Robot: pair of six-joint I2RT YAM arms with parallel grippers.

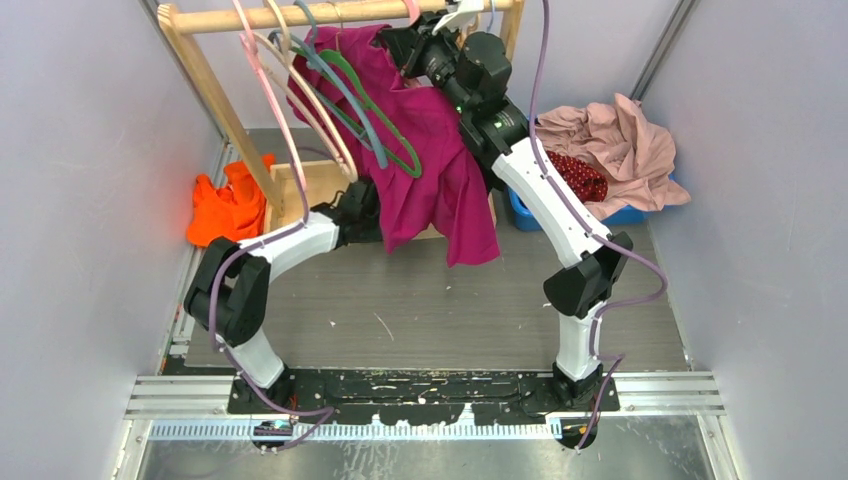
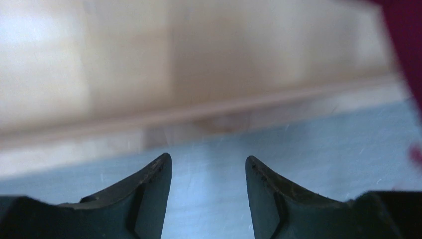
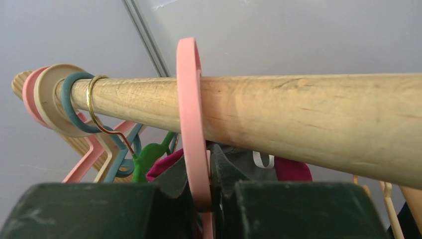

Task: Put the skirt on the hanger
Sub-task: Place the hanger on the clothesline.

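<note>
Skirt point(image 1: 578, 175): the magenta garment, hanging from the rack on the pink hanger. It hangs just below the right gripper and just to the right of the left gripper, touched by neither.
Hanger point(image 3: 189, 124): its pink hook is looped over the rail point(image 3: 308, 119), and its neck runs down between the right gripper's fingers. It carries the skirt.
Right gripper point(image 3: 201, 172): raised just under the rail, clenched on the hanger's neck right below the hook.
Left gripper point(image 2: 208, 172): down low, released, fingers apart with nothing between them. It points at the rack's wooden base point(image 2: 149, 64), just above the table point(image 1: 420, 310).
Rail: directly above the right gripper, passing through the hook.
Other hooks point(image 3: 59, 94): pink, tan, blue and a thin gold wire one, grouped at the rail's far end, left of the right gripper.
Green hanger point(image 3: 149, 159): below the rail, just left of the right gripper.
Magenta garment point(image 1: 440, 170): hangs from the rack between the two grippers, its edge just to the right of the left gripper.
Orange cloth point(image 1: 225, 205): on the table to the left of the left gripper, beyond the rack's leg.
</note>
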